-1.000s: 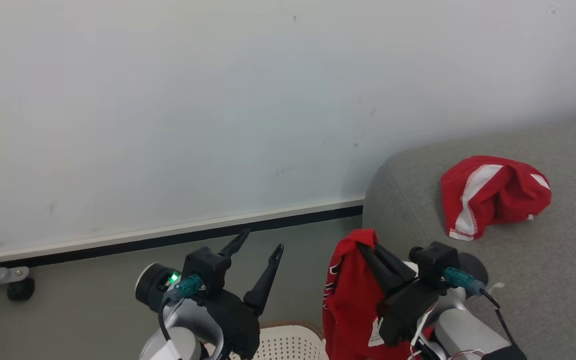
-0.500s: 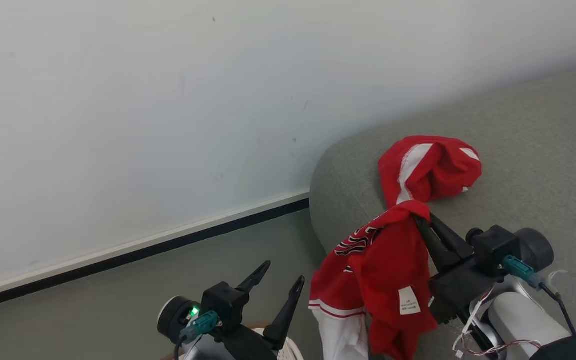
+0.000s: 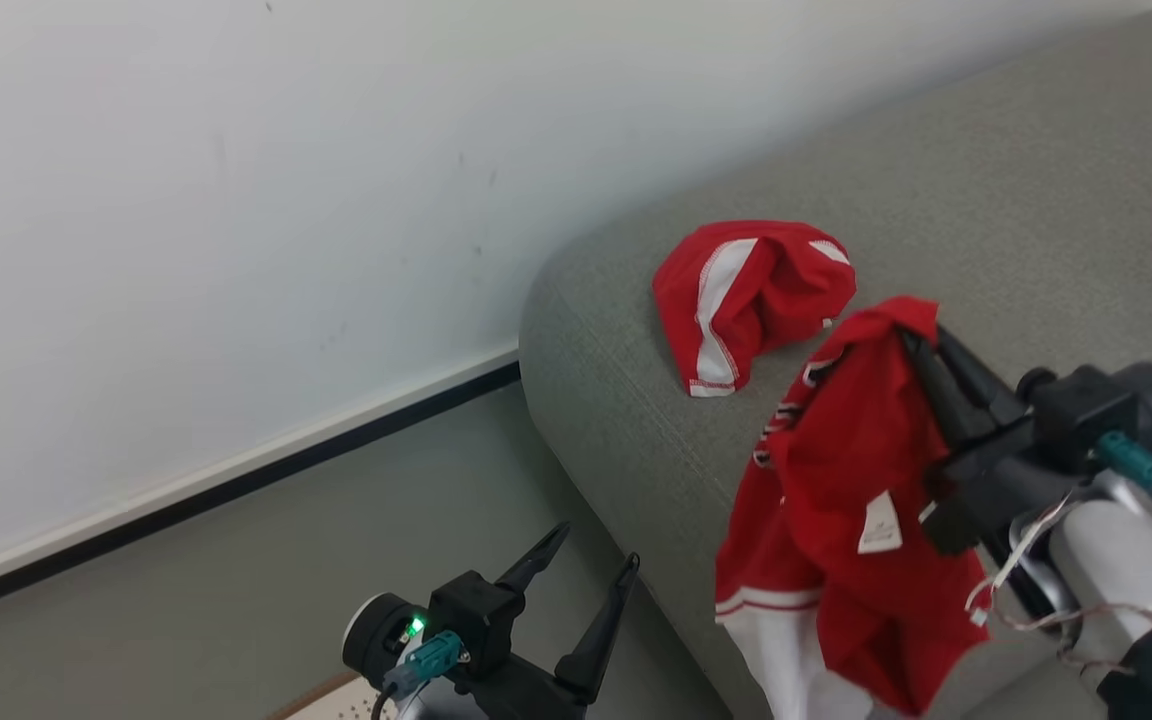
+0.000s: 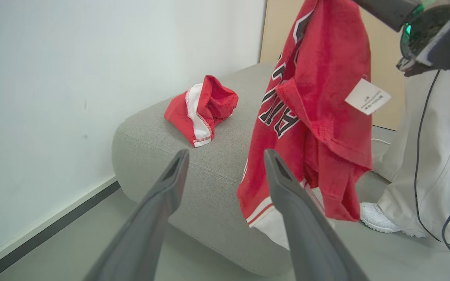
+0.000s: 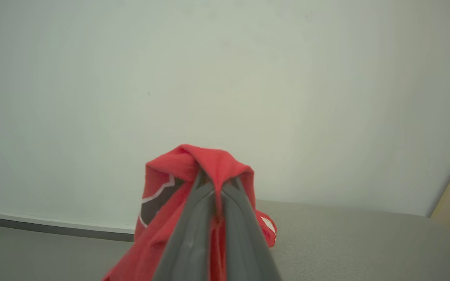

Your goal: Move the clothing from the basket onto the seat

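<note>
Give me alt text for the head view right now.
The right tool, shut, holds a red lettered jersey dangling over the edge of the grey sofa. A second red garment lies crumpled on the sofa beyond it. The left tool stands open and empty, low at the left.

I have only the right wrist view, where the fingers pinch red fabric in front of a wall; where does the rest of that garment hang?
Observer: The red jersey dangles from the right gripper at the grey sofa's edge, and its white hem appears to reach below the seat top.
Operator: Thank you. Is anything lying on the seat?
Observer: Yes, a second red garment with a white stripe lies crumpled near the sofa's rounded end.
Operator: And how is the other arm?
Observer: The left gripper is open and empty, low beside the sofa.
</note>
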